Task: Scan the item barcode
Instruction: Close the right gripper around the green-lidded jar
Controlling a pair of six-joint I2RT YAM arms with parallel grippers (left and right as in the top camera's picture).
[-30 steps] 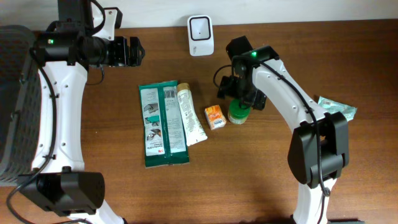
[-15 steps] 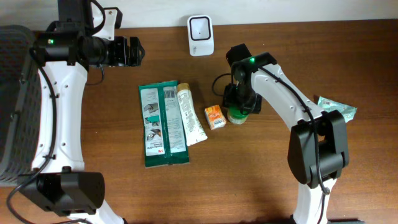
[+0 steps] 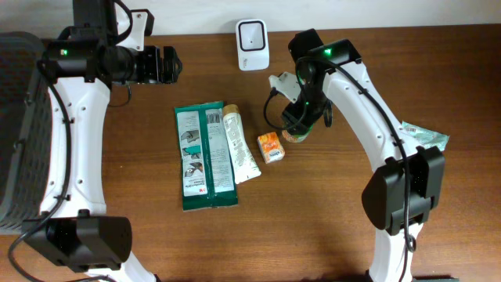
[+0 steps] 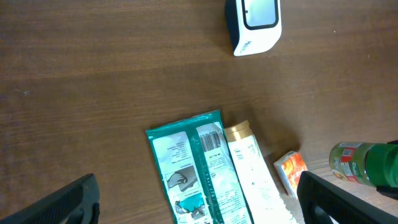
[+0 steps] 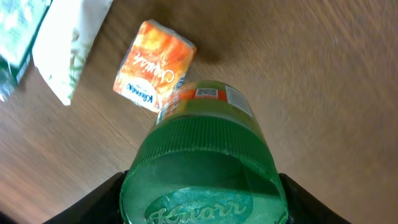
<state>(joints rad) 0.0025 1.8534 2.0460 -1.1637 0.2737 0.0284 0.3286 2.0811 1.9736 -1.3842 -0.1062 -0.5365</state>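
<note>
A jar with a green ribbed lid (image 5: 202, 177) and a label with a barcode fills the right wrist view, with my right gripper (image 5: 202, 202) shut on the lid. From overhead the right gripper (image 3: 299, 124) covers most of the jar (image 3: 295, 135), which is tilted beside the orange box. The jar (image 4: 357, 163) also shows at the right edge of the left wrist view. The white scanner (image 3: 252, 34) stands at the table's back edge. My left gripper (image 3: 169, 65) hangs open at the back left, holding nothing.
A green packet (image 3: 202, 157), a white tube (image 3: 239, 145) and a small orange box (image 3: 270, 146) lie side by side mid-table. A crumpled green wrapper (image 3: 427, 135) lies at the right. A dark basket (image 3: 16, 125) stands at the left edge.
My right gripper has shut on the jar's lid and risen with it, tilting the jar. The left arm has not moved.
</note>
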